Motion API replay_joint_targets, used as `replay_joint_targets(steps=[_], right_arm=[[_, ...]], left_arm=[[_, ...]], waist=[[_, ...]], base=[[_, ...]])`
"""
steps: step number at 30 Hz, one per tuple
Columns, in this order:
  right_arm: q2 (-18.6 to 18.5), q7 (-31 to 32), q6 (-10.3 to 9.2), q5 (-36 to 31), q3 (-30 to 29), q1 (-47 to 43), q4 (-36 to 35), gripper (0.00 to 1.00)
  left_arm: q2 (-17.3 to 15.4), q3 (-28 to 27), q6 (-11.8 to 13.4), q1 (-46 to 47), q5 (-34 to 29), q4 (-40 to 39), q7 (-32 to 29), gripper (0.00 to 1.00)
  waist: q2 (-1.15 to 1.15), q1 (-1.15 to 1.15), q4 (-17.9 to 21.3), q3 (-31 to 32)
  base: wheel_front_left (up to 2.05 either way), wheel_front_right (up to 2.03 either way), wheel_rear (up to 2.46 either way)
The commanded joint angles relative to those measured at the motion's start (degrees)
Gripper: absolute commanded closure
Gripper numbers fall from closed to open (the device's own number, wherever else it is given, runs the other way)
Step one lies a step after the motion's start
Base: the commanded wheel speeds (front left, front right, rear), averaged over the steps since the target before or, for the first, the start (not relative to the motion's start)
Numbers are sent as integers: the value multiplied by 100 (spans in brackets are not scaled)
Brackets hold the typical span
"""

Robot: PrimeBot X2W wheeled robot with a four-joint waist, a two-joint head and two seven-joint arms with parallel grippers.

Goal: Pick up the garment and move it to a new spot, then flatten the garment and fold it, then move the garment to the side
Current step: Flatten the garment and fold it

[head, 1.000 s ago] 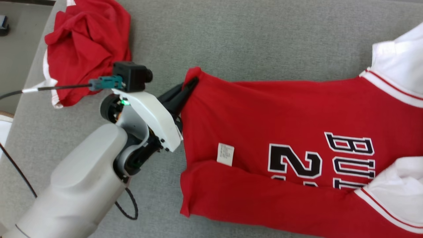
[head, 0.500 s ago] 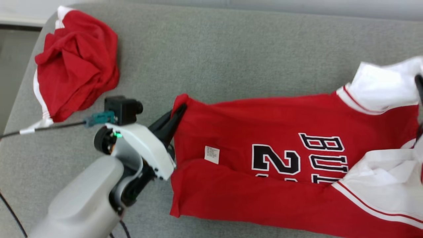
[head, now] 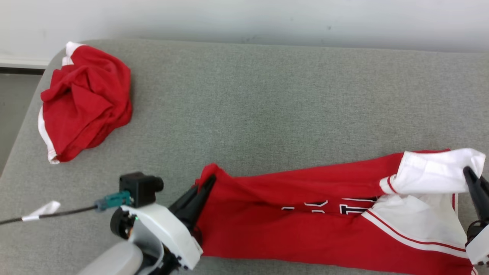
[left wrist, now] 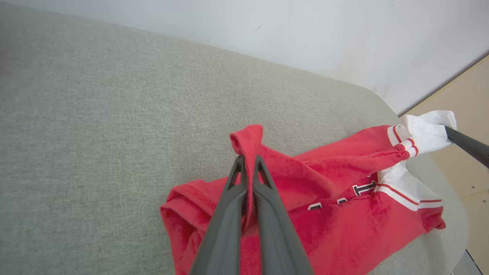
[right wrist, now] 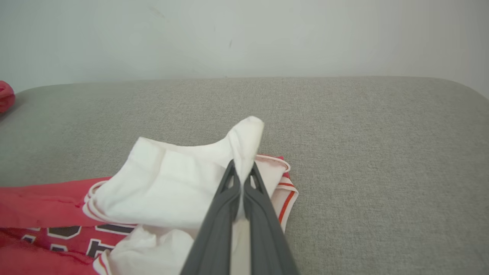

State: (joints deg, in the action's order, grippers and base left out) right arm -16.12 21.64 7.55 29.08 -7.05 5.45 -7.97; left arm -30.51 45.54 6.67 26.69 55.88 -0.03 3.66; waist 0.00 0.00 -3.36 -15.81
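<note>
The garment [head: 305, 229] is a red jersey with white sleeves and black lettering, stretched across the near part of the grey table [head: 267, 114]. My left gripper [head: 208, 183] is shut on its red hem corner [left wrist: 248, 141], lifted off the surface. At the far right, my right gripper [head: 468, 173] is shut on the white sleeve [right wrist: 191, 183], also raised. In the left wrist view the garment [left wrist: 336, 214] sags between both grips, its far edge folding over the lettering.
A second red garment [head: 84, 99] lies crumpled at the table's far left corner. A pale wall [head: 244, 19] runs behind the table. Grey table surface stretches beyond the jersey.
The head camera has tilted up, so the whole picture shifted down. Both grippers have raised the jersey's far edge, and it now covers most of the lettering and the white label.
</note>
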Motion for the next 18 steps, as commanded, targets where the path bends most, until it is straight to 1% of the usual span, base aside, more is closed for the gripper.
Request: replay_joint_targets(steps=[1, 5, 6, 7, 8, 9, 13, 16, 18], right_arm=[[18, -20, -12, 65, -10, -76, -10, 100], [76, 9, -12, 41, 95, -241, 136, 100], [73, -18, -12, 23, 109, -255, 177, 100], [77, -24, -12, 7, 108, -293, 232, 94], [92, 19, -12, 8, 89, -359, 318, 17], [75, 75, -12, -11, 81, -428, 383, 0], [1, 286, -12, 28, -80, -682, 460, 0], [-68, 446, -12, 134, -267, -871, 360, 0], [-64, 527, -12, 215, -461, -948, 252, 0]], left_arm=[[-41, 12, 44, -113, 69, -39, 16, 100], [-144, 91, 152, -323, -36, -119, 41, 100], [-152, 125, 171, -382, -71, -99, 56, 85], [-149, 161, 196, -446, -104, -84, 91, 70], [-155, 196, 209, -513, -124, -62, 99, 28], [-176, 236, 227, -585, -136, -39, 90, 0], [-238, 431, 241, -887, -250, 2, 152, 0], [-300, 419, 460, -1156, -419, 19, 468, 0], [-296, 326, 706, -1367, -521, 46, 772, 0]], waist=[[0, 0, 30, 40], [0, 0, 57, 74], [0, 0, 59, 91], [0, 0, 57, 113], [0, 0, 52, 146], [0, 0, 47, 186], [0, 0, 20, 398], [0, 0, 21, 613], [0, 0, 5, 740]], base=[[0, 0, 0], [0, 0, 0], [0, 0, 0], [0, 0, 0], [0, 0, 0], [0, 0, 0], [0, 0, 0], [0, 0, 0], [0, 0, 0]])
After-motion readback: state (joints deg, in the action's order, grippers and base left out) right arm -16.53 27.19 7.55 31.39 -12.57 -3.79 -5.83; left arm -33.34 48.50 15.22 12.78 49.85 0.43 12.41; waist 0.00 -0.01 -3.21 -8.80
